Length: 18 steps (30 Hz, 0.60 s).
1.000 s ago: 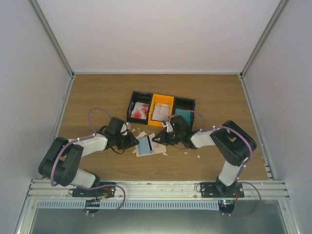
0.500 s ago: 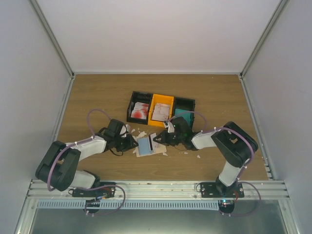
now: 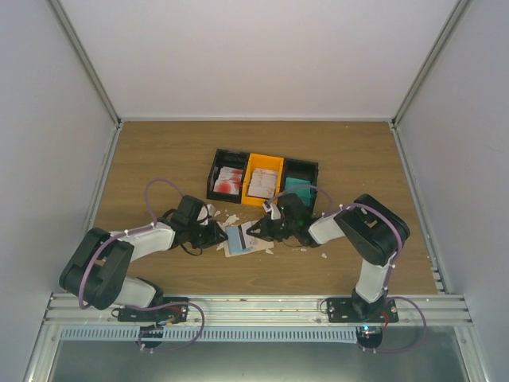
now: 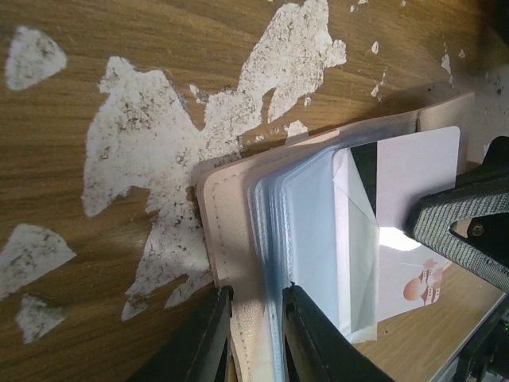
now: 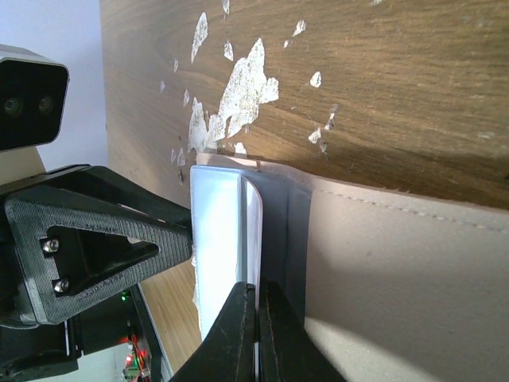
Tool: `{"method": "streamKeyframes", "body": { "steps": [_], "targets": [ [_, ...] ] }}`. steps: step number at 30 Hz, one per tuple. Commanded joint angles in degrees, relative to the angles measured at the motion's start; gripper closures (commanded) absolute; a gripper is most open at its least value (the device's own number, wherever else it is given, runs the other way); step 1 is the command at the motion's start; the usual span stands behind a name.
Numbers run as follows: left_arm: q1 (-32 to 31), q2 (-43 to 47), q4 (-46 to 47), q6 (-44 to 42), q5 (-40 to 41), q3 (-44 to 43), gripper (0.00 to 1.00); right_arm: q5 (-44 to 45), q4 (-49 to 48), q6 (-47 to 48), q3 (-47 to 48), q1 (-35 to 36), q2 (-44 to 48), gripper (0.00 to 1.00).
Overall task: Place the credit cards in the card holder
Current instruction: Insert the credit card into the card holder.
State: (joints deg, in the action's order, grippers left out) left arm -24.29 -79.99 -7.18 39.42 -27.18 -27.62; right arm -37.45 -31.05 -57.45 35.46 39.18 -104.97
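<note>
Resting on the stitched beige cover of the card holder (image 4: 227,207), the left gripper (image 4: 256,322) is part open over the scuffed wooden table (image 4: 159,32). The right gripper (image 5: 256,318) is clamped tight on a thin pale credit card (image 5: 219,239), partly under a clear glossy sleeve.

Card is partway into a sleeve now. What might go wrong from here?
The card sits only partly under a clear sleeve; pushed further, it may catch on the sleeve edge or buckle. The left hand just rests part open on the cover edge of the card holder, so a push from the right hand might slide it.
</note>
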Motion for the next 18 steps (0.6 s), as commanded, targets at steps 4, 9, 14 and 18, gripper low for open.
{"method": "streamKeyframes", "body": {
  "steps": [4, 9, 14, 18],
  "targets": [
    [-1.7, -1.8, 1.0, 0.8, -0.1, 3.0, 0.78, -0.3, -2.4, -3.1, -2.9, 1.3, -2.3, 1.0],
    [-1.8, -1.9, 1.9, 0.8, -0.8, 3.4, 0.78, -1.3, -2.7, -2.9, -1.2, 2.2, -4.0, 0.99],
    [-1.8, -1.8, 2.5, 0.9, -1.1, 3.9, 0.79, -1.7, -3.7, -3.2, -0.6, 3.0, -4.9, 0.99],
    [-1.9, -2.0, 3.3, 1.0, -1.6, 4.5, 0.82, -1.7, -5.0, -3.8, -0.7, 3.5, -5.1, 0.99]
  ]
}}
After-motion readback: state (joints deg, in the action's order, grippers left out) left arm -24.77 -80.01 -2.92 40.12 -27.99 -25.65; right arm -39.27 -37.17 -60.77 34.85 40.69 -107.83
